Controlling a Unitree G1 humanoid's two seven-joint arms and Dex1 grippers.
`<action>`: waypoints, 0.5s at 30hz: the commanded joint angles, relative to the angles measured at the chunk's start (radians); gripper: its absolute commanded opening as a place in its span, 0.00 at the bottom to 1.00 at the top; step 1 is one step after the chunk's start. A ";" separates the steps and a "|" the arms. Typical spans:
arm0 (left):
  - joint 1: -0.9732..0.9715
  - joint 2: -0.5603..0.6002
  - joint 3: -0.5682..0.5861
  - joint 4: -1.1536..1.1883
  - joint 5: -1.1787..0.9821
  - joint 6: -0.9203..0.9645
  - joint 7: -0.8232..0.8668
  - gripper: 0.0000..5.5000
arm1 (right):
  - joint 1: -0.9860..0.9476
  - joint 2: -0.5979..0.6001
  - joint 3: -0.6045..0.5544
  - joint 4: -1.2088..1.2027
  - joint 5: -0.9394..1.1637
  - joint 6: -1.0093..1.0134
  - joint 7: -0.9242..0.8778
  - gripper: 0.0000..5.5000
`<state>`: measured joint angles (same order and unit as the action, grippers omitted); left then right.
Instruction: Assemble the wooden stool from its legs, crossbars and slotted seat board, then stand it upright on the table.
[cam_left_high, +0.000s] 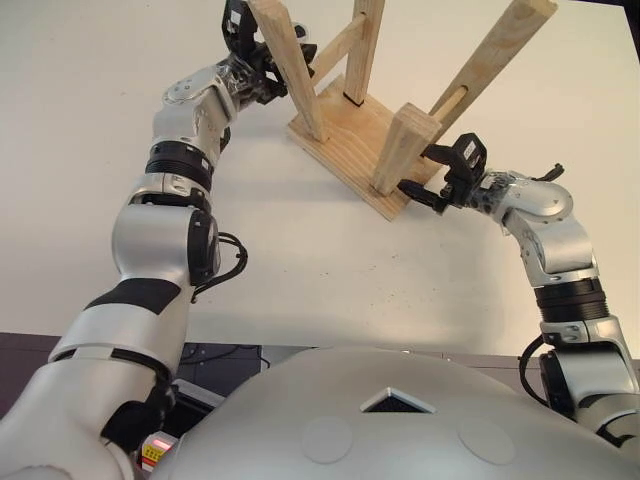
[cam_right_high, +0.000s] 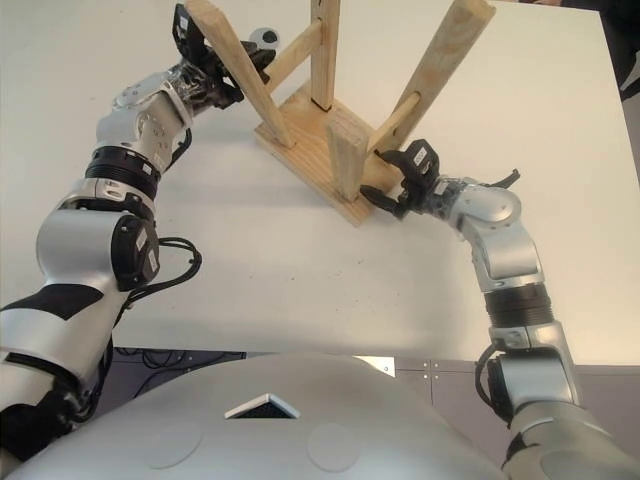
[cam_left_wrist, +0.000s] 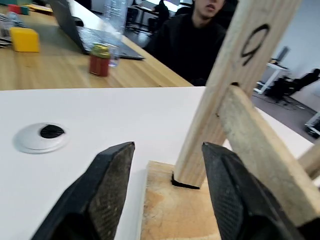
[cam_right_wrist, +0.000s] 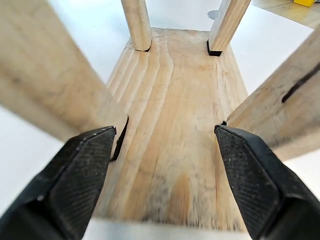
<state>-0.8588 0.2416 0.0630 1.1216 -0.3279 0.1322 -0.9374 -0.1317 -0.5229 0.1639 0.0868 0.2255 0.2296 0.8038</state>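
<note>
The wooden stool rests upside down on the white table, its slotted seat board (cam_left_high: 340, 140) flat and its legs pointing up. A crossbar (cam_left_high: 335, 48) joins the far-left leg (cam_left_high: 295, 70) to the middle leg (cam_left_high: 365, 45). A long slotted leg (cam_left_high: 490, 55) leans at the right, and a thicker leg (cam_left_high: 405, 145) stands at the near corner. My left gripper (cam_left_high: 262, 55) is open beside the far-left leg, high above the board (cam_left_wrist: 175, 210). Low at the board's near end (cam_right_wrist: 175, 125), my right gripper (cam_right_wrist: 165, 130) is open, its fingers straddling that end.
A round cable grommet (cam_left_wrist: 40, 136) sits in the table behind the stool. Farther off is a wooden desk with a laptop (cam_left_wrist: 95, 35), a can (cam_left_wrist: 100, 60) and a yellow box (cam_left_wrist: 24, 39). Bare table (cam_left_high: 300, 270) spreads in front of the stool.
</note>
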 joint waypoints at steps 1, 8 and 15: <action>0.109 0.068 -0.050 -0.101 0.013 0.143 -0.261 0.45 | -0.016 -0.015 -0.027 0.031 -0.002 -0.034 0.034 0.66; 0.488 0.221 -0.227 -0.514 0.081 0.280 -0.448 0.45 | -0.022 -0.106 -0.075 0.139 0.011 -0.130 0.220 0.66; 0.571 0.300 -0.107 -0.573 0.062 0.237 -0.290 0.45 | -0.035 -0.137 -0.124 0.204 0.006 -0.162 0.258 0.66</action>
<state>-0.3158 0.5040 -0.0735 0.5762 -0.2695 0.3842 -1.2582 -0.1523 -0.6236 0.0685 0.2682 0.2426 0.0835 1.0572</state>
